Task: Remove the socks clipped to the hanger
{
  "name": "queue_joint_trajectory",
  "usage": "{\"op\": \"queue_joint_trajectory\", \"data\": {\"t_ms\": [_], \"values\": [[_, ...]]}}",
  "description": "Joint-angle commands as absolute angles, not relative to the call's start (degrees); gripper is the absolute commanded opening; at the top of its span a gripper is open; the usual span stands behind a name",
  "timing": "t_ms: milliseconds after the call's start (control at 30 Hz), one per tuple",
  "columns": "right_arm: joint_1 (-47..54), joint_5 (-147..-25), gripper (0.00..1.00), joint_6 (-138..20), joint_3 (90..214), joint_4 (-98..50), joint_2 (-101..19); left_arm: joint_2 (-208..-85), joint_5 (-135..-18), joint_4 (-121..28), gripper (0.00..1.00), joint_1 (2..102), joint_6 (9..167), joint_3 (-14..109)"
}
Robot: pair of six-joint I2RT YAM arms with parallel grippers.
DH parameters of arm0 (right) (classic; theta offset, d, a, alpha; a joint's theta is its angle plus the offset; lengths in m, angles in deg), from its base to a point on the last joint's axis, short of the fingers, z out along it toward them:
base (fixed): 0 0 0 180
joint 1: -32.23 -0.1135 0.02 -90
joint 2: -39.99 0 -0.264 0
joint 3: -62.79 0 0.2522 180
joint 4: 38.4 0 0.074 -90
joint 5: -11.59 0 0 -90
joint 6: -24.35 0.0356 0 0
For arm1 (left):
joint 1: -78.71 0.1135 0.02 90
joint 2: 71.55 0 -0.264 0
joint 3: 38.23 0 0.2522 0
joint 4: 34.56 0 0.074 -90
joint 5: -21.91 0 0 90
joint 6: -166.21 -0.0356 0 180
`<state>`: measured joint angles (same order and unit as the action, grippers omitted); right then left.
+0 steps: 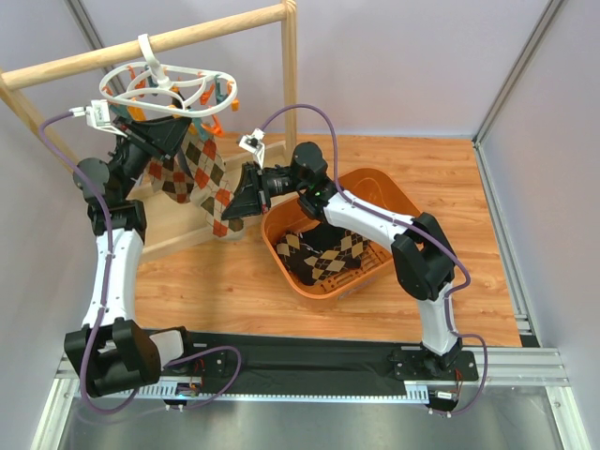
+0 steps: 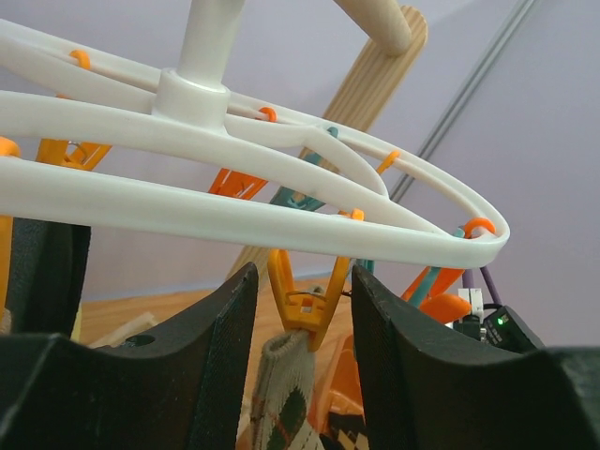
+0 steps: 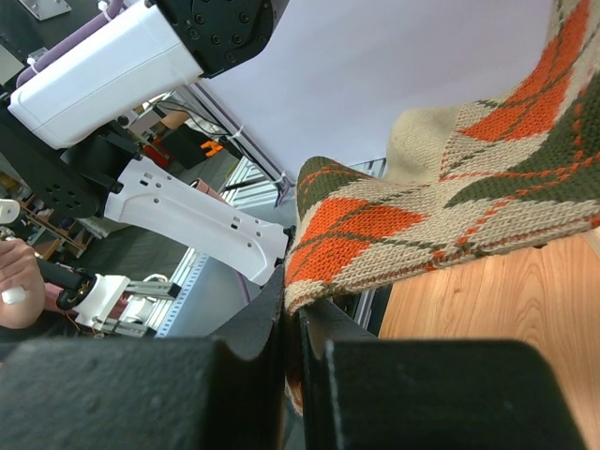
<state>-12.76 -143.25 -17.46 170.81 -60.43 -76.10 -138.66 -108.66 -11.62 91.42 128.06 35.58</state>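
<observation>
White plastic oval hanger (image 1: 169, 89): hooked over the pale wooden rail (image 1: 141, 47) at the far left of the wood-grain bench (image 1: 216, 281); orange and grey-blue clips dangle under its ring.
Brown-and-orange argyle knit sock (image 1: 202, 169): hangs by its cuff from an orange clothespin clip (image 2: 309, 305); its lower end is drawn toward the right arm.
Left end effector (image 2: 300, 281): released, one finger on each side of the orange clip with gaps showing on both sides; grasping nothing.
Right end effector (image 3: 292, 309): clenched on the sock's lower part, knit pinched between the fingers.
Orange plastic basket (image 1: 375, 178): on the bench by the right arm, argyle socks (image 1: 328, 253) lying inside.
Step in hand (judged): unclipping this sock; the left is lined up on the clip while the right holds the fabric.
Next move calls for: left fingers closing on the clip's handles above the pivot, enough to open its mouth, then a steady downward draw by the right toward the basket.
Risk (judged): pulling before the clip opens would drag the hanger along the rail.
</observation>
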Motion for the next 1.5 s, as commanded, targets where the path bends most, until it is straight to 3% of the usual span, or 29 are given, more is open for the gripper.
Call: {"op": "queue_joint_trajectory", "data": {"t_ms": [0,533,833,933,1133,1200,1300,1333,1467], "values": [[-13.2,-144.2,0.05,-16.7,172.6,-61.4,-74.7,-139.2,-109.7,-7.3,0.51,91.1,127.7,36.7],[-13.3,-144.4,0.05,-16.7,172.7,-61.0,-75.1,-140.7,-110.1,-2.4,0.43,91.1,132.1,36.4],[-13.3,-144.2,0.05,-16.8,172.5,-61.0,-75.0,-141.2,-110.6,-3.6,0.08,91.1,133.7,37.4],[-13.4,-143.9,0.04,-16.8,172.4,-61.0,-75.1,-140.9,-110.9,-3.6,0.03,91.1,134.0,37.6],[-13.3,-143.7,0.04,-16.6,171.6,-61.5,-74.6,-140.4,-110.9,-5.8,0.02,91.1,132.9,37.8],[-13.0,-143.3,0.04,-17.0,170.7,-60.8,-73.7,-140.3,-110.9,-6.0,0.04,91.1,132.8,37.6],[-12.3,-140.4,0.01,-20.1,167.9,-57.4,-71.4,-139.7,-110.6,-6.2,0.28,91.1,133.2,36.4],[-11.7,-139.2,0.0,-22.0,166.0,-53.2,-69.1,-139.3,-110.4,-6.9,0.42,91.0,133.0,35.6],[-10.7,-127.5,0.0,-35.7,160.8,-37.8,-61.9,-137.3,-109.0,-10.0,0.53,91.1,131.1,34.0]]}}
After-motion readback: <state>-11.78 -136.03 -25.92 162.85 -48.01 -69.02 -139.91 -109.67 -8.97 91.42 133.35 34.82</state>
